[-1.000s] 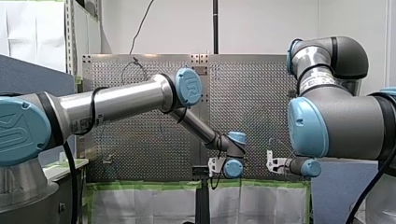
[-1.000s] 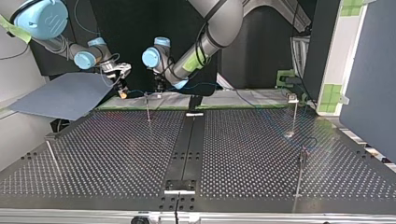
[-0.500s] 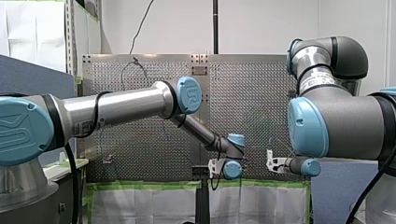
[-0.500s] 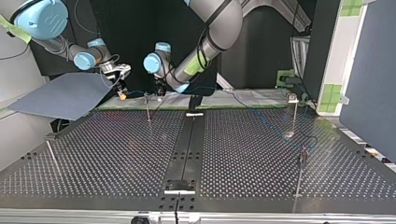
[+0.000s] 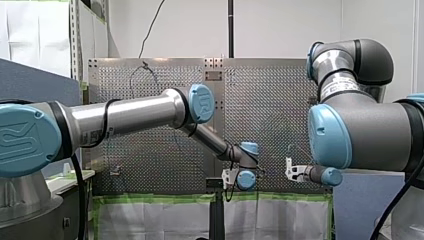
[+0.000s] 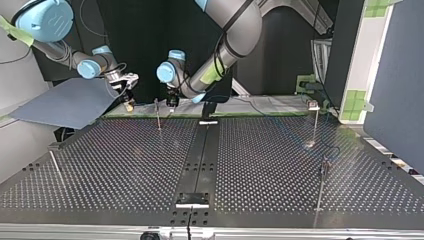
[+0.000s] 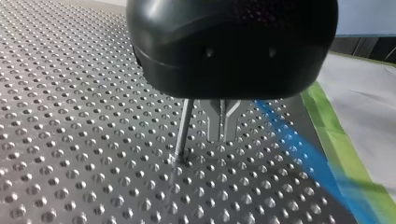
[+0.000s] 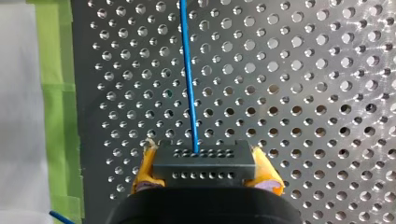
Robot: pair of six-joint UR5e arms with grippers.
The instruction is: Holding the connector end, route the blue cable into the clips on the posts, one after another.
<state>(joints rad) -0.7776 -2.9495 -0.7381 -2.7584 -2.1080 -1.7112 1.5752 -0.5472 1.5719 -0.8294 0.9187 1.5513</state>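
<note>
Perforated table [image 8: 303, 93]: cable connector [image 8: 204, 164] inside right pincer [image 8: 204, 173].

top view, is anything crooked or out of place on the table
The left-edge post appears to lean outward more than the other posts, though the camera's angle may cause it. Nothing else stands out.

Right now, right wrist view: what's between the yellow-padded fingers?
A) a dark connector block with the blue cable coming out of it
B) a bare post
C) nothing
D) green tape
A: the right gripper has its yellow pads clamped on either side of the dark connector block, and the blue cable runs out ahead from it.
</note>
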